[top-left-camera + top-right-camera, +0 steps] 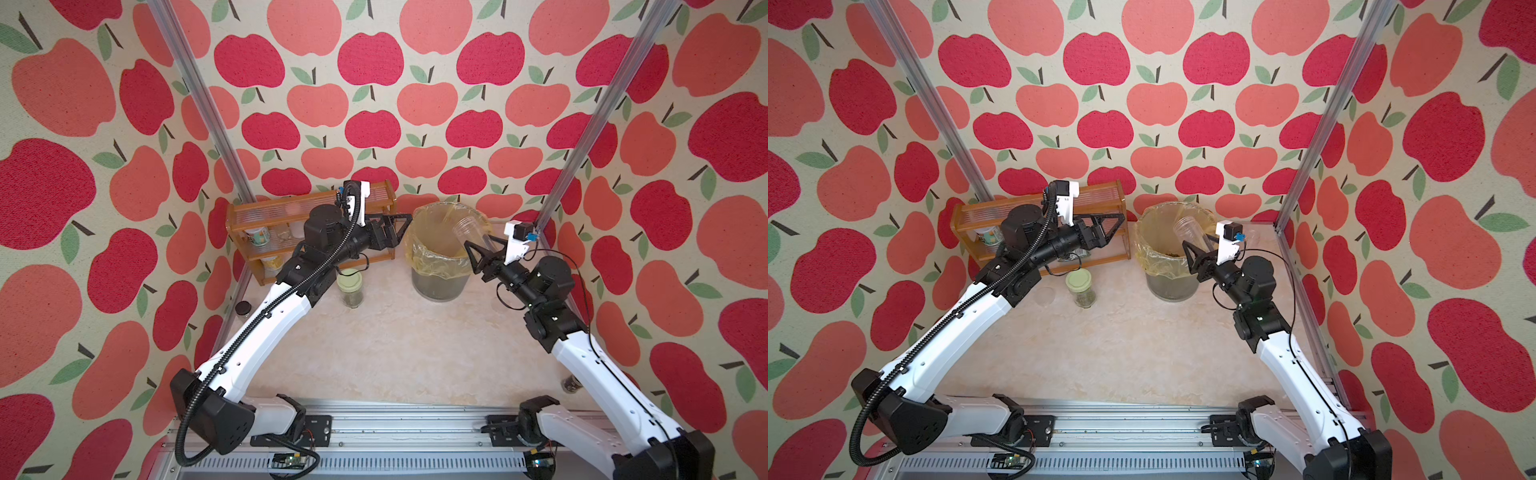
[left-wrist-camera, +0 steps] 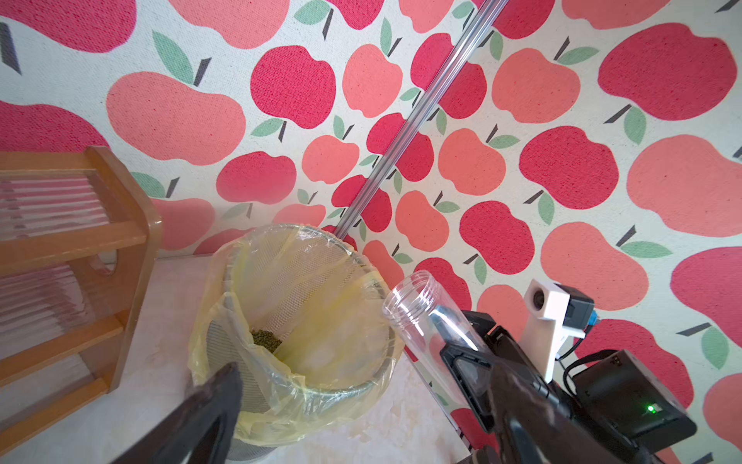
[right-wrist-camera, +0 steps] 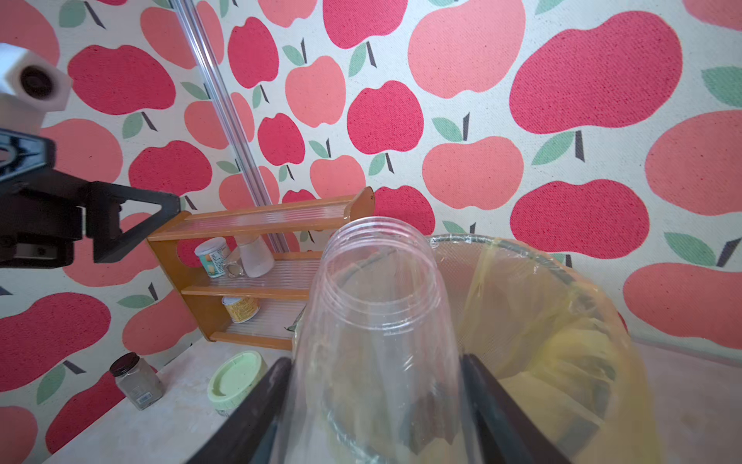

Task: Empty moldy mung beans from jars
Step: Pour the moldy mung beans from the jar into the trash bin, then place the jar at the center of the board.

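My right gripper (image 3: 377, 409) is shut on a tall clear jar (image 3: 377, 305). The jar (image 1: 469, 230) looks empty and hangs tilted over the near right rim of the bin (image 1: 419, 257), mouth up and away from the gripper. Mung beans (image 2: 267, 341) lie in a small heap inside the yellow liner. A squat glass jar with a pale green lid (image 1: 350, 286) stands on the table, with beans showing through its wall. My left gripper (image 1: 401, 230) hovers open and holds nothing, between the rack and the bin's left side.
The wooden rack (image 1: 249, 216) with white and yellow tubs stands at the back left against the wall. A small jar with a dark brown cap (image 3: 136, 379) sits by the left wall. Metal frame posts (image 1: 208, 104) rise at both back corners.
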Controlling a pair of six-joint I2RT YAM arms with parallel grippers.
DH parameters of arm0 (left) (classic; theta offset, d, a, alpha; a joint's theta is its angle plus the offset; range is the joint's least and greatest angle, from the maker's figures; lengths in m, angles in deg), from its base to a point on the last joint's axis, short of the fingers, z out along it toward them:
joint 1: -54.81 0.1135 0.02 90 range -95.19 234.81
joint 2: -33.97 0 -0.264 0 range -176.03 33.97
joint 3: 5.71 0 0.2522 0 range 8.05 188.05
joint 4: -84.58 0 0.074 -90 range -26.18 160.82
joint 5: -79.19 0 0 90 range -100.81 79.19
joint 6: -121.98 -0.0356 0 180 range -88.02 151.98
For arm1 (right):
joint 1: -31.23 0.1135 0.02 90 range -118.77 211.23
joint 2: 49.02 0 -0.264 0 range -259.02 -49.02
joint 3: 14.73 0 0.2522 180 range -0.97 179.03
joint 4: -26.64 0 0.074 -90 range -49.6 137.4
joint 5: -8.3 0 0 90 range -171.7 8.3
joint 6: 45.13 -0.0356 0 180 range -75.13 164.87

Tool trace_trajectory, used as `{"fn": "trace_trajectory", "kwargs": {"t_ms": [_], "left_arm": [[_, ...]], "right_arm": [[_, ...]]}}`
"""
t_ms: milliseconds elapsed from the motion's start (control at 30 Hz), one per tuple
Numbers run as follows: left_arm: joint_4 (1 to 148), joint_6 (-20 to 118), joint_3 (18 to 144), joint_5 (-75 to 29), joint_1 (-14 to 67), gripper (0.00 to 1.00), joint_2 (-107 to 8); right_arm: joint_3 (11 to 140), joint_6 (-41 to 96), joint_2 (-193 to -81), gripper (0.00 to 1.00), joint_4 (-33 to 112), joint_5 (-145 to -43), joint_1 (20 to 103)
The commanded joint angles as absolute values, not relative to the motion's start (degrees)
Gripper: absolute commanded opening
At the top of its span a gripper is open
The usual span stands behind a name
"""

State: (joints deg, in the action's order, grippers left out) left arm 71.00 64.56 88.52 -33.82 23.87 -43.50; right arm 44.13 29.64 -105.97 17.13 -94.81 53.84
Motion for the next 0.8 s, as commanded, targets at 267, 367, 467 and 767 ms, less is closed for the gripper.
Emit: {"fn": "trace_trajectory", "kwargs": {"t_ms": [267, 367, 467, 767], "left_arm": [[79.3, 75.5, 93.3, -43.4, 20.8, 0.98, -51.9], [81.4, 76.1, 93.3, -44.2, 20.6, 0.99, -52.1], [82.1, 75.9, 93.4, -44.1, 20.5, 0.99, -51.7], [82.2, 77.7, 95.2, -47.3, 20.5, 0.99, -52.6]], "right_arm": [[47.2, 43.7, -109.1, 0.49, -1.1, -96.6, 64.5], [48.6, 46.6, -110.4, 0.49, 0.1, -95.5, 66.4], [48.9, 47.6, -111.0, 0.49, 0.0, -95.6, 67.2], [49.3, 49.4, -111.7, 0.48, -0.5, -95.4, 68.8]]}}
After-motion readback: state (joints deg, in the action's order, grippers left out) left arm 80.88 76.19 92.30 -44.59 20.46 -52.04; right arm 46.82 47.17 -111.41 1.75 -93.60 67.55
